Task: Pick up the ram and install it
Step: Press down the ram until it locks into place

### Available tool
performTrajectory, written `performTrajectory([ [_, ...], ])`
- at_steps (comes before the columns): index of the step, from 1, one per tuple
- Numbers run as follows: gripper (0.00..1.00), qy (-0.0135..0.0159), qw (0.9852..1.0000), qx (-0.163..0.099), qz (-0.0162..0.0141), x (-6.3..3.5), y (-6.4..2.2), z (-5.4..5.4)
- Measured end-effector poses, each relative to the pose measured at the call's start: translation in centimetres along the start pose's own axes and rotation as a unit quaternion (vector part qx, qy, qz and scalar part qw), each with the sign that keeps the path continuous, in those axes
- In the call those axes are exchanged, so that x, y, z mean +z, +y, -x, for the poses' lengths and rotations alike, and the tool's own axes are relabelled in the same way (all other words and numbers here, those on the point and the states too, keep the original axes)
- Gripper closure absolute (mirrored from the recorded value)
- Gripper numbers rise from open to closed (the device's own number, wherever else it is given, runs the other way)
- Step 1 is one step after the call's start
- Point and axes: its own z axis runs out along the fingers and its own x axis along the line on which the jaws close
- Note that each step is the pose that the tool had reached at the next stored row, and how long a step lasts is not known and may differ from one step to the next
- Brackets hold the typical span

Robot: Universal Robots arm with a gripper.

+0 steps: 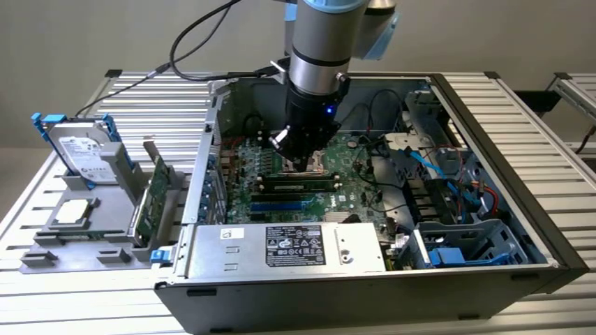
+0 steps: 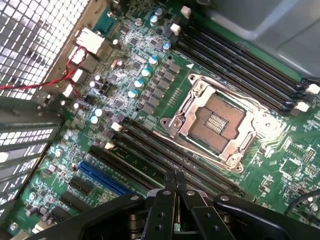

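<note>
The gripper is being held low inside the open computer case, right over the motherboard. Its fingers are being kept pressed together, with nothing clamped between them; in the wrist view the gripper is being shown poised above the long dark memory slots beside the empty processor socket.

The ram is being seen as a thin green stick with dark chips, lying along one of those slots just beside the gripper, on the side toward the power supply. It is probably being carried by the slot already. The closed fingers are most likely being used as a blunt pusher rather than a clamp, though whether the stick is fully latched cannot be told.

Outside the case, on the exterior view's left, the hard drive and the expansion card are being kept upright in a grey fixture, presumably so that they can be gripped by their edges.

Labels are being shown on the power supply and the hard drive, but no writing or brand can be read.
</note>
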Motion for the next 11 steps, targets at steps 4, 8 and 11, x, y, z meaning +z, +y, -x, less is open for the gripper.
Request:
performTrajectory([
  [4,0.89,-0.0022,0.9995,0.032,0.0015,0.00,0.00,0.00],
  [8,0.89,-0.0045,0.9979,0.064,0.0030,0.00,0.00,0.00],
  [11,0.89,-0.0062,0.9962,0.087,0.0041,0.00,0.00,0.00],
])
